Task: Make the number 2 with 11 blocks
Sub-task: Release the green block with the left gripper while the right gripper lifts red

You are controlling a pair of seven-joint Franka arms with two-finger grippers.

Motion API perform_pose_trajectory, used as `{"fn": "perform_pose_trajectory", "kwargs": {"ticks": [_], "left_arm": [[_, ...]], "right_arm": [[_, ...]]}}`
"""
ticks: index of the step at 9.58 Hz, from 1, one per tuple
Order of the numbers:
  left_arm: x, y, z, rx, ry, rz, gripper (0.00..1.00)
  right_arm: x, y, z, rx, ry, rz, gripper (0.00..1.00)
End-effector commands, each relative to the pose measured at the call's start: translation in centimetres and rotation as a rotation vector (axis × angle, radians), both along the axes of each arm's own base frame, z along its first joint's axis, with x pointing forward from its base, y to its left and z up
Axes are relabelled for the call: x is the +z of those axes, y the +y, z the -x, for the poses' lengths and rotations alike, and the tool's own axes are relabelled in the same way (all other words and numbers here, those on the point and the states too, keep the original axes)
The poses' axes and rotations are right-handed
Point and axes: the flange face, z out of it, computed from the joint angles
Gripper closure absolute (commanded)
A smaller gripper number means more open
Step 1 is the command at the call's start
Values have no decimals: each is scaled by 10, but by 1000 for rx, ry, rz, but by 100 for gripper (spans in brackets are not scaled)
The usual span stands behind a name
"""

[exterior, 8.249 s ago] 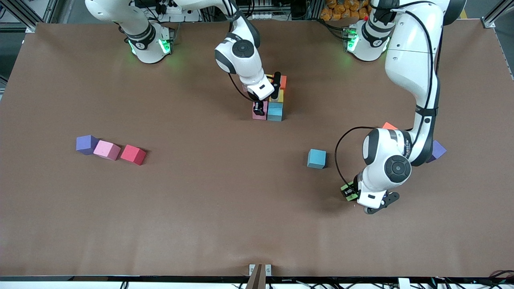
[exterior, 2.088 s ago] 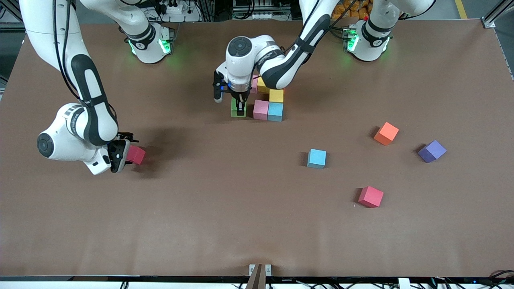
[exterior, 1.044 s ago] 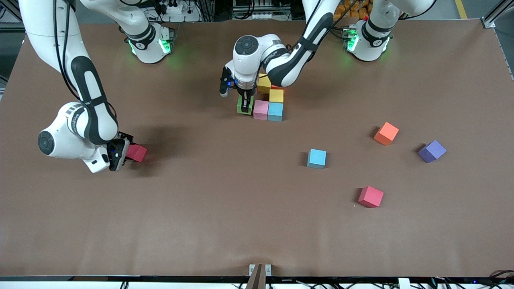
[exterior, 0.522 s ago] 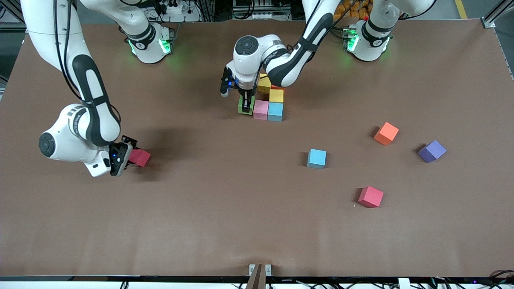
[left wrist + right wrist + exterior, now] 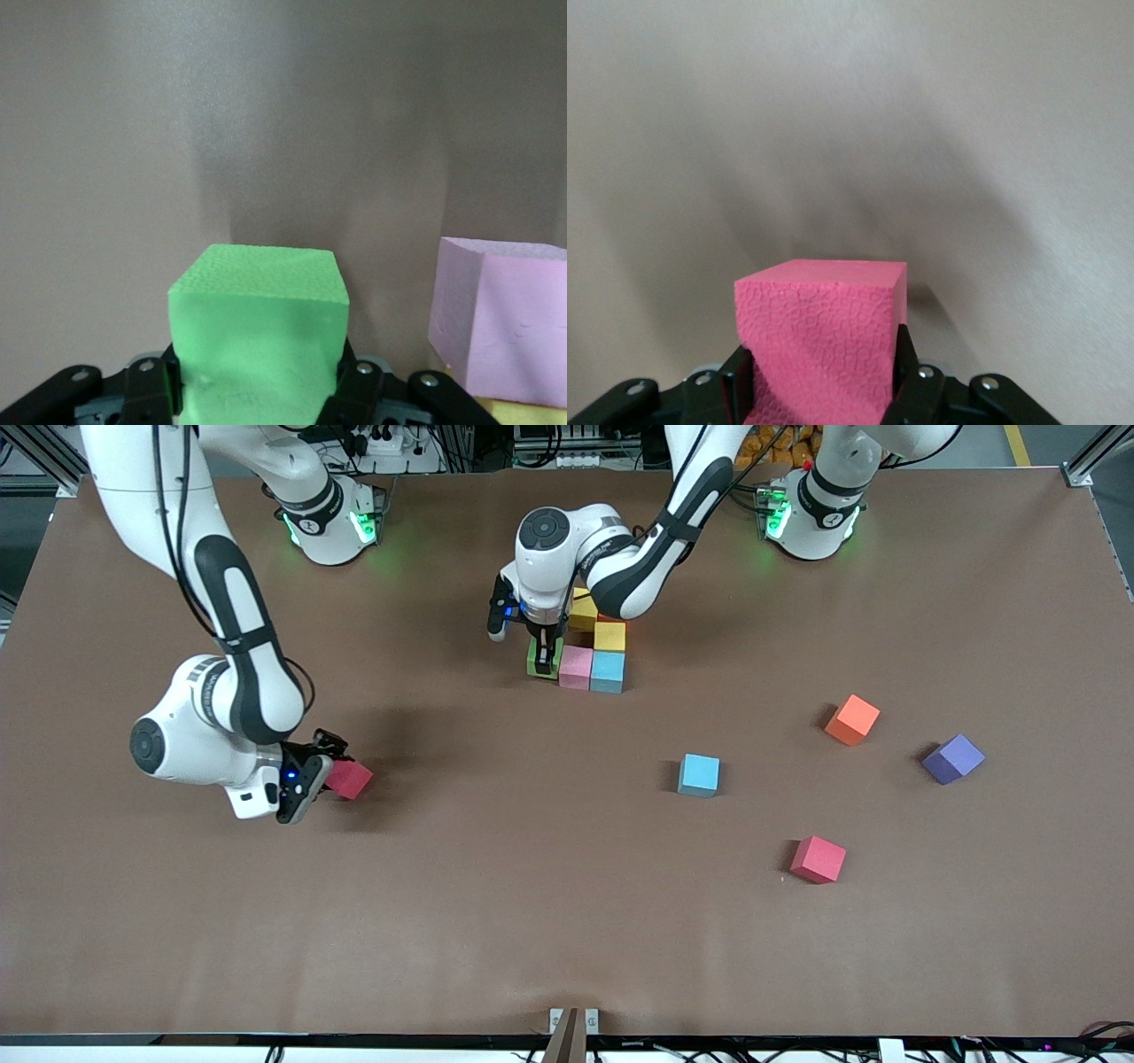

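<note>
No text, label, brand or number can be read on anything in these views.

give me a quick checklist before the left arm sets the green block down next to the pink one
1. Left gripper shut on green block: ok
2. Green block beside the pink block, at the right arm's end of the row: ok
3. Green block flush against pink block: not ok, gap shows in the left wrist view
4. Green block resting on the table: cannot tell
5. Right gripper, shut on red block, away from the figure: ok
</note>
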Motion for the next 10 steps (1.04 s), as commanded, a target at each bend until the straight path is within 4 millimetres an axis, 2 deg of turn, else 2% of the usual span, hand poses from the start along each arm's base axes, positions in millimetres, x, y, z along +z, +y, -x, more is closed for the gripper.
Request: {"fn": "perform_pose_trajectory", "kwargs": {"ticks": [1,5,10], "left_arm": [[-3,-2,0,-15,-14,5,100],[-13,-3,0,-18,-7,-4,100],[-13,-7,-7,-14,-14,3,100]], "right_arm": [[17,25,2,-79,9,-5,78],[16,26,1,-93,4,0,78],[14,26,1,-92,7,0,78]]}}
